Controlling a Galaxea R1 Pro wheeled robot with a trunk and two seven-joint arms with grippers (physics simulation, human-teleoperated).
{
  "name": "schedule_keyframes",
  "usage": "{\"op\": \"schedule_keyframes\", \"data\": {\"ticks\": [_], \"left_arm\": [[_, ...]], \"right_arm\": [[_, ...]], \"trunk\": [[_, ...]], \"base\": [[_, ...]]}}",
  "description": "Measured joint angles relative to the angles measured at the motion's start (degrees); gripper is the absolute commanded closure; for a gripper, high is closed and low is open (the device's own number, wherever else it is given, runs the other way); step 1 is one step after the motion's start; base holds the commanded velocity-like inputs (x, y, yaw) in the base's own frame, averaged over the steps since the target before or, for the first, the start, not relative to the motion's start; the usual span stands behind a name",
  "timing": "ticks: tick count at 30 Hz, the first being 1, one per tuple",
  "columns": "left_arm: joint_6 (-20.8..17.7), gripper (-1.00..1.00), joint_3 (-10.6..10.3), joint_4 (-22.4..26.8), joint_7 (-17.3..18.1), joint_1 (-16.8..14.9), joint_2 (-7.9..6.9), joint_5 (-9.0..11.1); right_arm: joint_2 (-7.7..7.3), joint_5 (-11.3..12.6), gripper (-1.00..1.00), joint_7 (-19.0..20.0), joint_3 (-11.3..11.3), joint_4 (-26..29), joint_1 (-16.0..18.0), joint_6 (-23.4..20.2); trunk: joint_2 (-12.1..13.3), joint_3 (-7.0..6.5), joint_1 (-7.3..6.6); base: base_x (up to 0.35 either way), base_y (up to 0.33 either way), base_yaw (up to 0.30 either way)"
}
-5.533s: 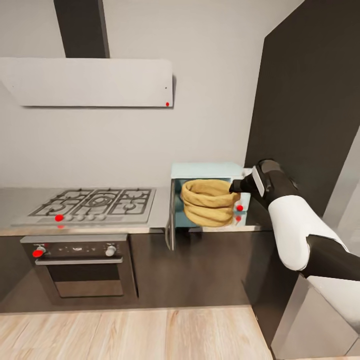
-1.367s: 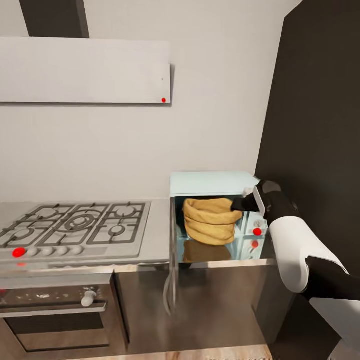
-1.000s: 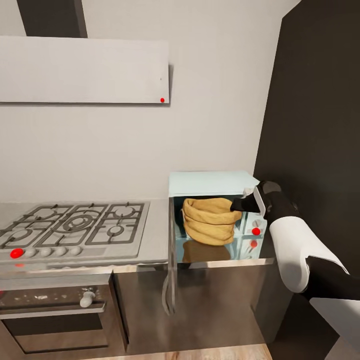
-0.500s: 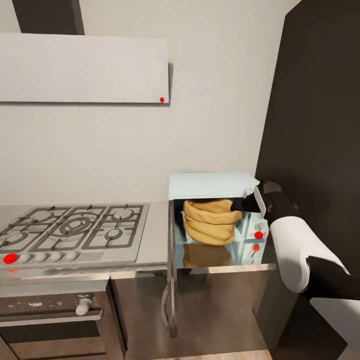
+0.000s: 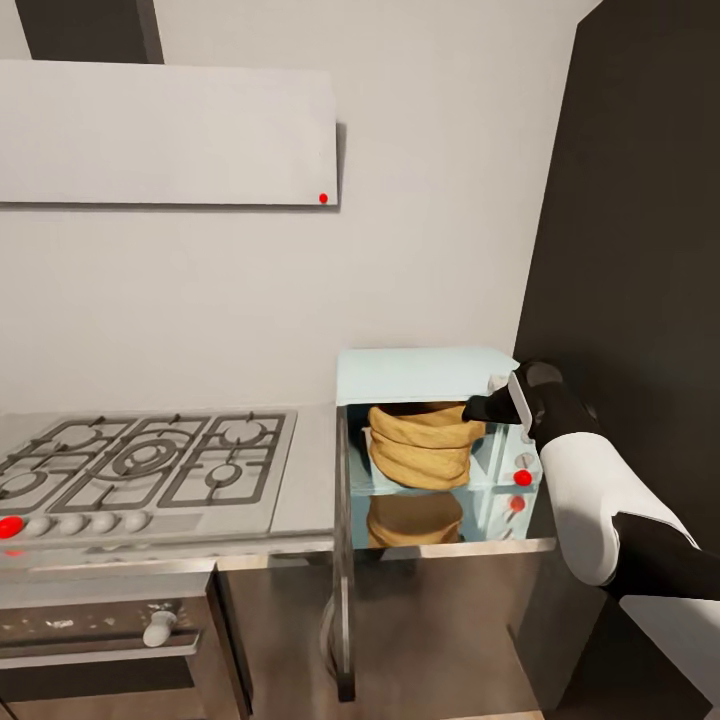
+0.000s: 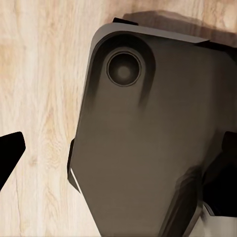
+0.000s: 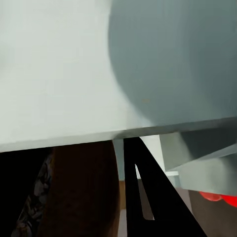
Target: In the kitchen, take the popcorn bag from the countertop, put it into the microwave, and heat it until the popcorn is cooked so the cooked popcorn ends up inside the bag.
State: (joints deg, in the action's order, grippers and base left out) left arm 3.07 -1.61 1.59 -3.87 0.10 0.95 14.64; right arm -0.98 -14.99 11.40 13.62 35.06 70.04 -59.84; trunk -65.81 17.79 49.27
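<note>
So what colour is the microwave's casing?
Pale mint-blue microwave casing, clearest in the head view.

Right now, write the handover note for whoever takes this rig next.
Right pincer: at the rim of the squat mustard-tan paper popcorn bag; open or shut, I cannot tell.
Left pincer: one dark fingertip shows over the light wood floor; state unclear.
Bag: partly inside the pale mint-blue microwave, its dark glass door swung open, on the glossy grey countertop beside the steel gas hob.
Done: bag off the counter, into the cavity.
Left: release, withdraw the arm, close the door, start heating.
</note>
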Motion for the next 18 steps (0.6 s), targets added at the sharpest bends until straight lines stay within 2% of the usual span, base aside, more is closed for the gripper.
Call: {"op": "schedule_keyframes", "data": {"ticks": [15, 16, 18], "left_arm": [[0.0, -1.0, 0.0, 0.0, 0.0, 0.0, 0.08, 0.0], [0.0, -1.0, 0.0, 0.0, 0.0, 0.0, 0.08, 0.0], [0.0, -1.0, 0.0, 0.0, 0.0, 0.0, 0.07, 0.0]], "right_arm": [[0.08, -0.5, 1.0, 0.4, 0.0, 0.2, -0.1, 0.0], [0.08, -0.5, -1.0, 0.4, 0.0, 0.2, -0.1, 0.0], [0.08, -1.4, -1.0, 0.2, 0.0, -1.0, -0.1, 0.0]], "trunk": [[0.0, 0.0, 0.0], [0.0, 0.0, 0.0], [0.0, 0.0, 0.0]], "base": [[0.0, 0.0, 0.0], [0.0, 0.0, 0.0], [0.0, 0.0, 0.0]]}}
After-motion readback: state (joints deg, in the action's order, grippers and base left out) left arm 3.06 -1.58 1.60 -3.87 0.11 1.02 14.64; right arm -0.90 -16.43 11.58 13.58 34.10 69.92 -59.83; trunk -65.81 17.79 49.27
